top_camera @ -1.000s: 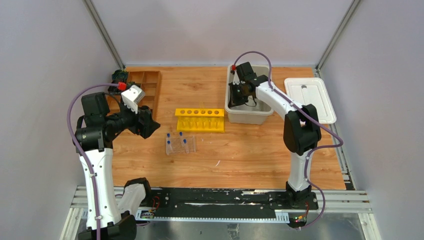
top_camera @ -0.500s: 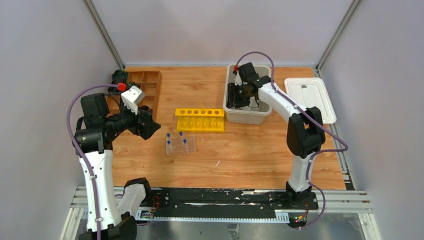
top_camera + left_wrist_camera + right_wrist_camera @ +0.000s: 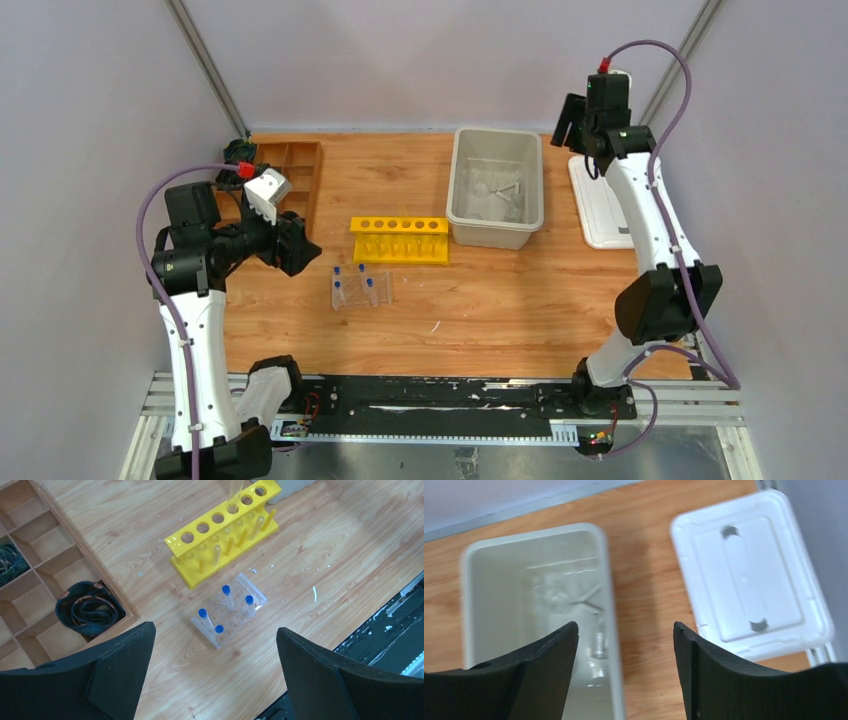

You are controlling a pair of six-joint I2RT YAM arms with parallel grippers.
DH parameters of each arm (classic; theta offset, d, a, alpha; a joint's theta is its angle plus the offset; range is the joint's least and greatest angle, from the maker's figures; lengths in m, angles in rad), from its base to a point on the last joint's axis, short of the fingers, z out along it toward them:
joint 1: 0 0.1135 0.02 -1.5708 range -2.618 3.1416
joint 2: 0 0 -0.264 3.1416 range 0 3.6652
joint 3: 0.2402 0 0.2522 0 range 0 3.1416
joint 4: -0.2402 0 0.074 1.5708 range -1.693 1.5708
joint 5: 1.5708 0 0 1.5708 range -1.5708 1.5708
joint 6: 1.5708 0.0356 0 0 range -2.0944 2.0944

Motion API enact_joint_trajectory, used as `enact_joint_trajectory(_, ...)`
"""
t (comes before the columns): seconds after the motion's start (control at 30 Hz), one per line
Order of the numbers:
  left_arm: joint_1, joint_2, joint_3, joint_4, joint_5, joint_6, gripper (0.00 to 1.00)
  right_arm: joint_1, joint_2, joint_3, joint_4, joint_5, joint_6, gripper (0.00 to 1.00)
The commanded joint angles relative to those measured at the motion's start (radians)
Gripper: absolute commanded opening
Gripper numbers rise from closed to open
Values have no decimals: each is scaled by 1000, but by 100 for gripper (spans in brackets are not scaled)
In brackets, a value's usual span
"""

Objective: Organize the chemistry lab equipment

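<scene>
Clear rack: we are seeing a small see-through block, the clear rack (image 3: 235,617), pitted with rows of holes. It is sitting on the table (image 3: 500,300) near the middle of the top view, just below the yellow rack (image 3: 400,240) and not touching it.
Tubes: four thin clear tubes (image 3: 226,596) with blue caps are standing in the clear rack, upright, caps pointing up.
Long axis: in the top view the clear rack is running left to right, roughly in line with the yellow rack. In the left wrist view it is slanting from lower left to upper right.
Bin: the grey bin (image 3: 497,232) is sitting upper right of centre. We are making out pale pieces (image 3: 500,190) inside, too blurred to name.
Lid: the white lid (image 3: 749,575) is lying flat on the table to the right of the bin.
Tray: the wooden tray (image 3: 300,190) is sitting at upper left, with a dark coil (image 3: 89,611) lying in one compartment.
Left gripper: the left gripper (image 3: 215,628) is hovering above the table, left of the clear rack. Its fingers are spreading wide and gripping nothing.
Right gripper: the right gripper (image 3: 625,625) is hanging high at upper right, over the gap between bin and lid. Its fingers are standing apart with nothing between them.
</scene>
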Motion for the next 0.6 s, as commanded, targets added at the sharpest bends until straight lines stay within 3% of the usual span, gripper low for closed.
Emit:
enact_joint_trajectory(0.0,4,28,6,4,8,30,97,-96,133,-50,-52,163,-15,72)
enact_joint_trajectory(0.33,4,53,1,4,26,45,97,-131,419,2,-84,262,-111,64)
enact_joint_trajectory(0.57,4,46,-20,5,40,55,95,-179,491,-21,-80,254,-112,55)
